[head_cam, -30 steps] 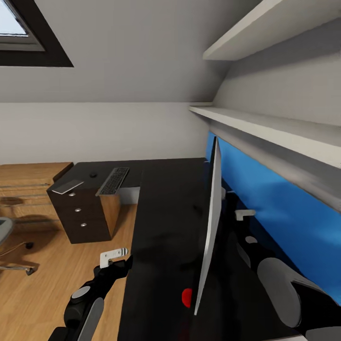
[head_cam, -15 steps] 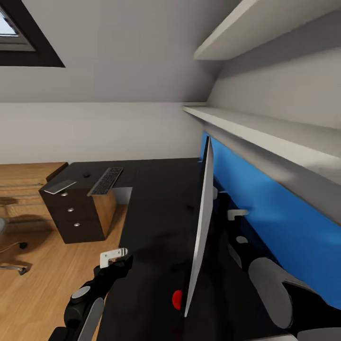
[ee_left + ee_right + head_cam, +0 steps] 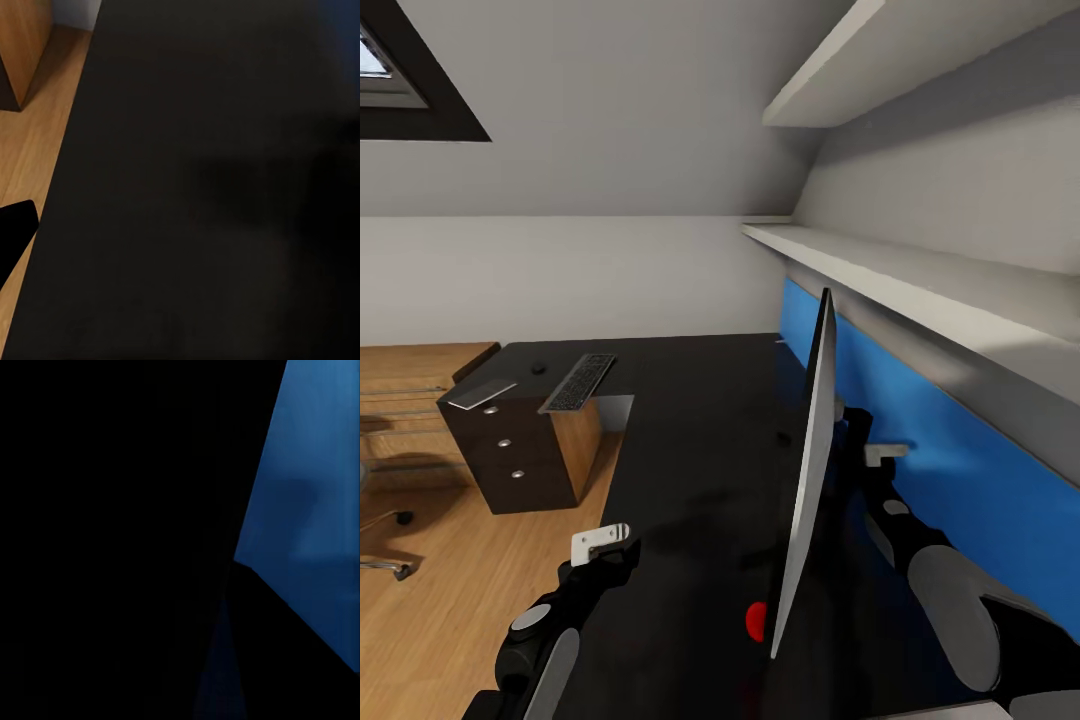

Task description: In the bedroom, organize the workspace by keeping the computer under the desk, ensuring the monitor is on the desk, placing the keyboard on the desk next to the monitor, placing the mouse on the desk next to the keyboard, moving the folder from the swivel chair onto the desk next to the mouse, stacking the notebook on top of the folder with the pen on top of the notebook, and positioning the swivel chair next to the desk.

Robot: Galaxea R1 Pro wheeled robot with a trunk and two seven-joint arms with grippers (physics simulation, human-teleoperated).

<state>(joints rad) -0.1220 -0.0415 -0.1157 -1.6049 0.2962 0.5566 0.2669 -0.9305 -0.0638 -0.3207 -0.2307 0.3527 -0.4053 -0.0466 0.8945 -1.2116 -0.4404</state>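
Note:
The monitor point(image 3: 808, 480) stands edge-on over the right part of the black desk point(image 3: 700, 440), its red dot point(image 3: 757, 620) near me. My right gripper point(image 3: 857, 430) reaches in behind the screen, between it and the blue wall panel point(image 3: 930, 440). The screen hides its fingers, and the monitor travels with the arm. My left gripper point(image 3: 622, 545) hangs open at the desk's left edge, holding nothing. On the far desk wing lie the keyboard point(image 3: 578, 382), the mouse point(image 3: 538, 369) and the grey notebook point(image 3: 481, 393). The swivel chair's base point(image 3: 382, 560) shows at the left edge.
A drawer unit point(image 3: 510, 450) with silver knobs sits under the far wing, and a low light-wood cabinet point(image 3: 410, 390) stands beyond it. White shelves point(image 3: 920, 270) jut out above the monitor. Wood floor point(image 3: 450, 600) lies left of the desk.
The view has swung a little to the right. Half a second ago the monitor and my right arm had drifted left; both have moved right together. The left arm has stayed put.

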